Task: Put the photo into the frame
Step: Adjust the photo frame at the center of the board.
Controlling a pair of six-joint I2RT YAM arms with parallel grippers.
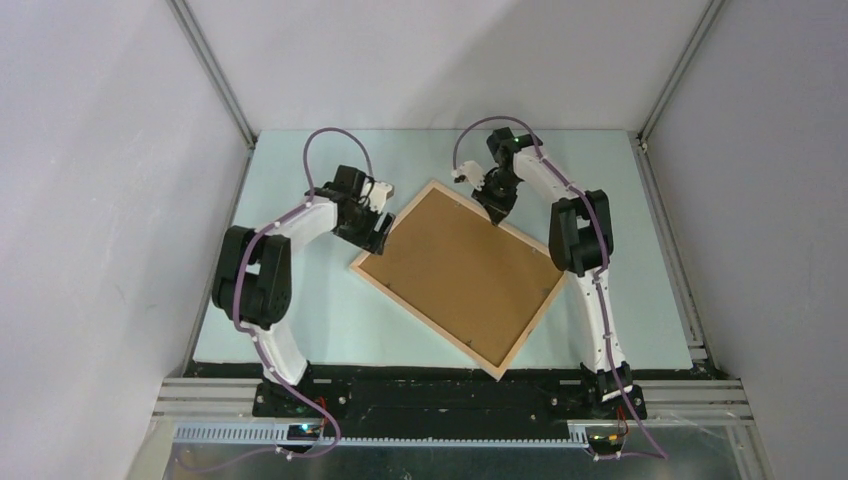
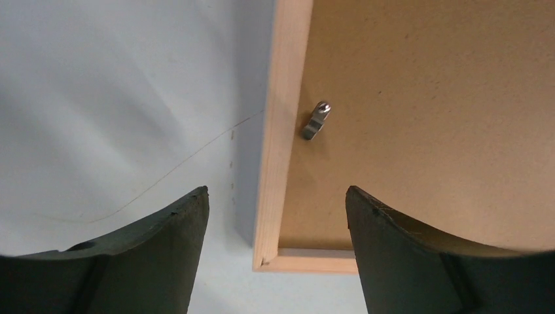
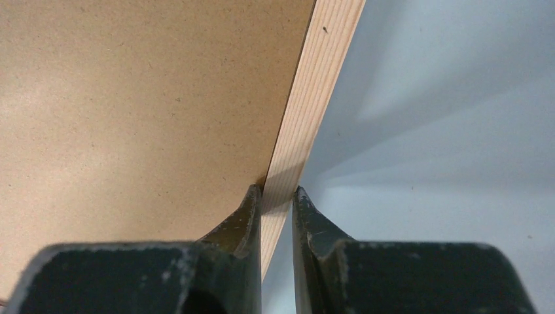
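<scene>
The frame point(image 1: 425, 322) lies back-up and slantwise on the table, its pale wood edges around a plain brown backing board point(image 1: 465, 270). The photo is hidden. My left gripper point(image 1: 378, 232) hangs open over the frame's left corner. In the left wrist view the corner rail point(image 2: 281, 131) runs between the spread fingers of the left gripper point(image 2: 277, 191), touching neither. A small metal turn clip point(image 2: 316, 120) lies on the board point(image 2: 425, 118). My right gripper point(image 1: 497, 215) is at the far edge. In the right wrist view it point(image 3: 277, 190) is shut on the wood rail point(image 3: 321, 85) beside the board point(image 3: 144, 111).
The pale blue table point(image 1: 300, 310) is bounded by grey walls left, right and behind, with aluminium posts point(image 1: 215, 70) in the back corners. A metal rail point(image 1: 450, 390) runs along the near edge between the arm bases.
</scene>
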